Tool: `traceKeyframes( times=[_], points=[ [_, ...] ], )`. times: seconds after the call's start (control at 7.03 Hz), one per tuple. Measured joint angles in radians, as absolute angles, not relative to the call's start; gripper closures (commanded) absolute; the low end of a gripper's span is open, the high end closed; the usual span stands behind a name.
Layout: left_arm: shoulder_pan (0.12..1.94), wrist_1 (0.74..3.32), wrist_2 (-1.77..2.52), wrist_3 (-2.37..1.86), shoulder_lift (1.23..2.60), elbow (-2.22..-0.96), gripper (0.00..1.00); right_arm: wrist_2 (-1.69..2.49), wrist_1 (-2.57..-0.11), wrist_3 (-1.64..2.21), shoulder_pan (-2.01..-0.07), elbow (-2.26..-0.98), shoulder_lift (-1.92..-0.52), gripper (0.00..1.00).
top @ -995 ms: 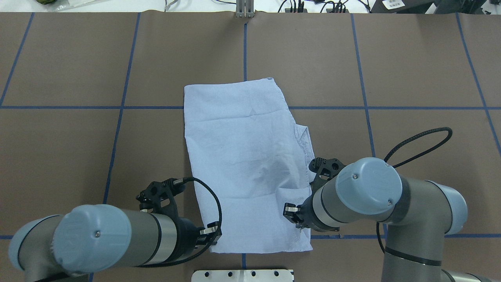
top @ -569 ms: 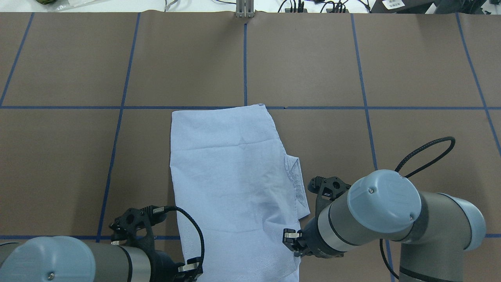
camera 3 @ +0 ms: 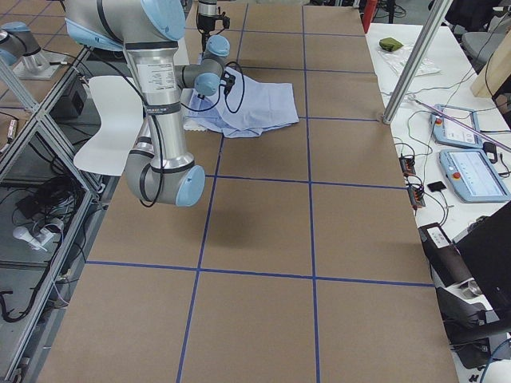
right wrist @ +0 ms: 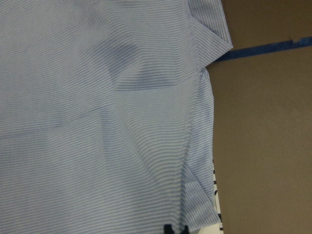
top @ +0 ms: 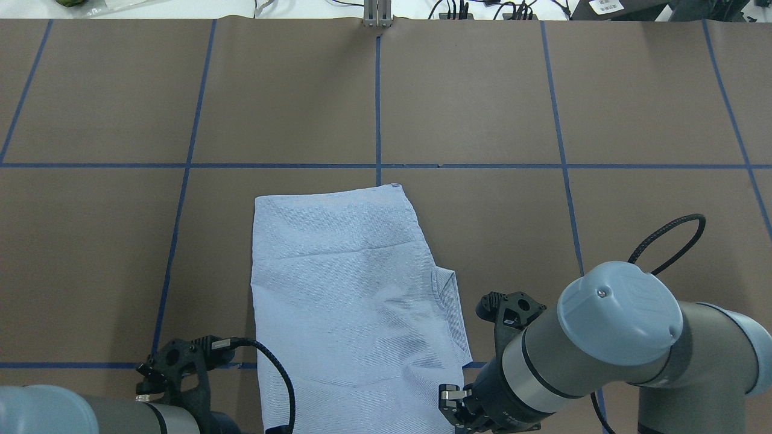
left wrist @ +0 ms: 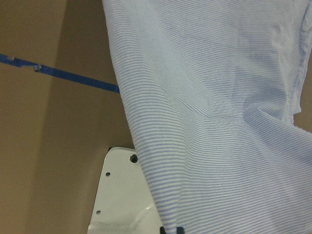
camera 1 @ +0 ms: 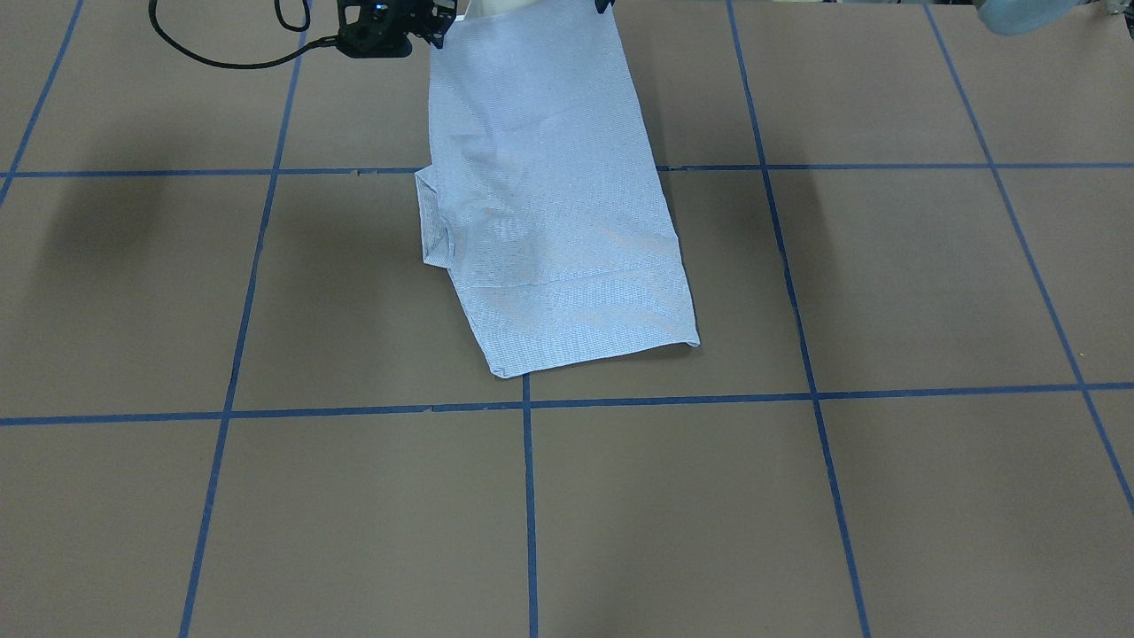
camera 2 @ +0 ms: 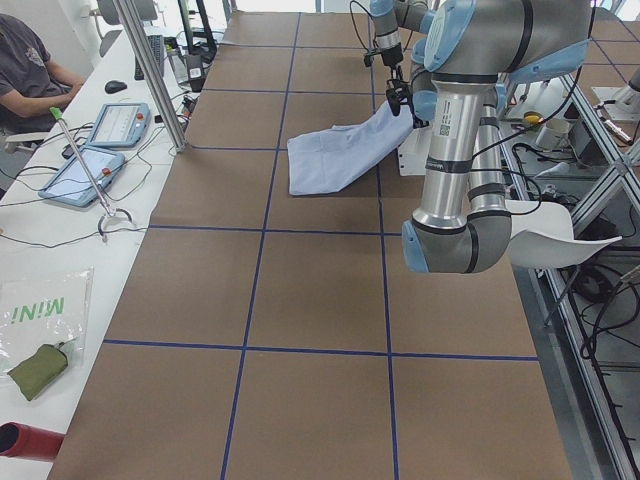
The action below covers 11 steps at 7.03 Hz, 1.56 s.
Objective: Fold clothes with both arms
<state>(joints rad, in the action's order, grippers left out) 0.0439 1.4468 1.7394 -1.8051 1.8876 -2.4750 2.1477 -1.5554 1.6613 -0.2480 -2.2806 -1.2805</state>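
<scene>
The clothes are one light-blue striped shirt [top: 350, 289] [camera 2: 345, 145], folded into a long panel on the brown table, with a folded flap [top: 449, 301] poking out on its right side. Its near end lifts off the table toward the robot. My left gripper [top: 278, 429] is shut on the near left corner, mostly cut off by the overhead view's bottom edge. My right gripper [top: 451, 405] is shut on the near right corner. Both wrist views show striped cloth [left wrist: 219, 122] [right wrist: 107, 122] running right down to the dark fingertips [left wrist: 170, 230] [right wrist: 174, 229].
Blue tape lines [top: 378, 108] grid the table. The white base plate [left wrist: 122, 195] lies under the shirt's near end. A seated person [camera 2: 30, 70], tablets [camera 2: 90, 170] and a metal pole [camera 2: 150, 75] are on the far side bench.
Both arms have drawn back toward the robot, dragging the shirt with them. Its far edge has slid from beyond the cross tape line to this side of it.
</scene>
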Motion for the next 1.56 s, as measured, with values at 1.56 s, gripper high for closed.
traceKeyframes(
  times=[1.56],
  points=[
    [0.536, 1.568, 1.866, -1.34, 1.982, -2.085, 1.0, 2.154, -1.552, 1.536, -0.562, -1.917, -1.029, 1.0]
  ],
)
